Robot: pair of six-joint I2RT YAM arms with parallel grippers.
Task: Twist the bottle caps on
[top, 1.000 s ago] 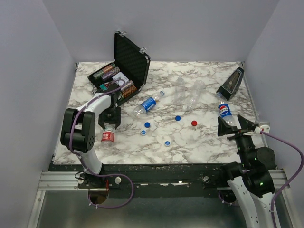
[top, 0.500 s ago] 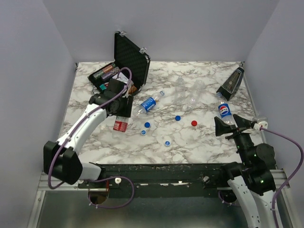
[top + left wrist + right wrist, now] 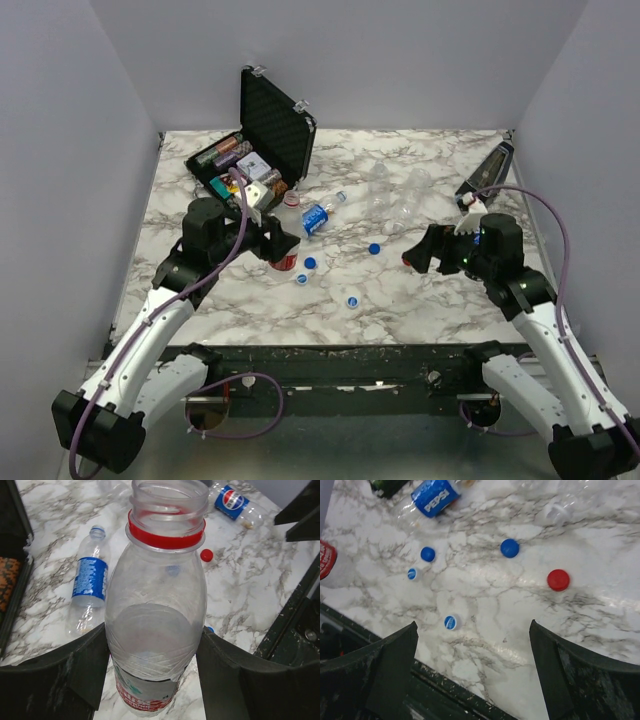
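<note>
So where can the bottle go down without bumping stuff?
Bare table at the back, between the case and the wedge, and along the front edge right of the white cap. The middle is crowded with caps and lying bottles.

A white counter with grey marble veining [image 3: 400,300] sits inside three plain pale lavender walls [image 3: 400,60] at the back, left and right. A black metal rail [image 3: 350,360] runs along its near edge. The light is soft and even.

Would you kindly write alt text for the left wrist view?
The left tool grips an uncapped clear bottle with a red neck ring. Behind it on the marble table lie a blue-labelled bottle, a red cap and a Pepsi bottle.
</note>
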